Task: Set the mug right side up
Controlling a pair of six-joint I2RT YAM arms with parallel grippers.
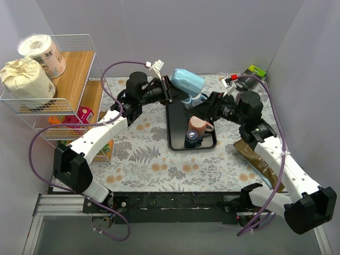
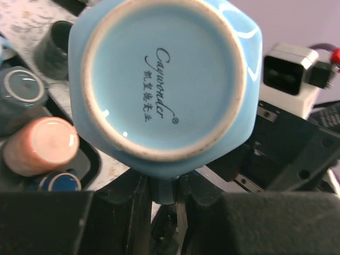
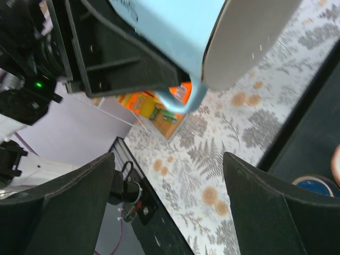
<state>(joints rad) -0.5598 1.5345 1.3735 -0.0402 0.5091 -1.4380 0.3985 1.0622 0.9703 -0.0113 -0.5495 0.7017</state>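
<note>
The light blue mug (image 1: 187,81) hangs tilted on its side in the air above the far end of the black tray (image 1: 175,114). My left gripper (image 1: 171,90) is shut on its handle (image 2: 163,188), and the mug's base (image 2: 162,74) faces the left wrist camera. My right gripper (image 1: 204,109) is open and empty, just right of and below the mug. In the right wrist view the mug (image 3: 170,26) and its handle (image 3: 183,101) sit above the spread fingers (image 3: 265,212), without touching them.
On the tray an upside-down pink mug (image 1: 197,126) and a dark blue cup (image 1: 192,138) stand below the grippers. A wire shelf (image 1: 79,69) with paper rolls stands at the left. A brown packet (image 1: 255,159) lies at the right.
</note>
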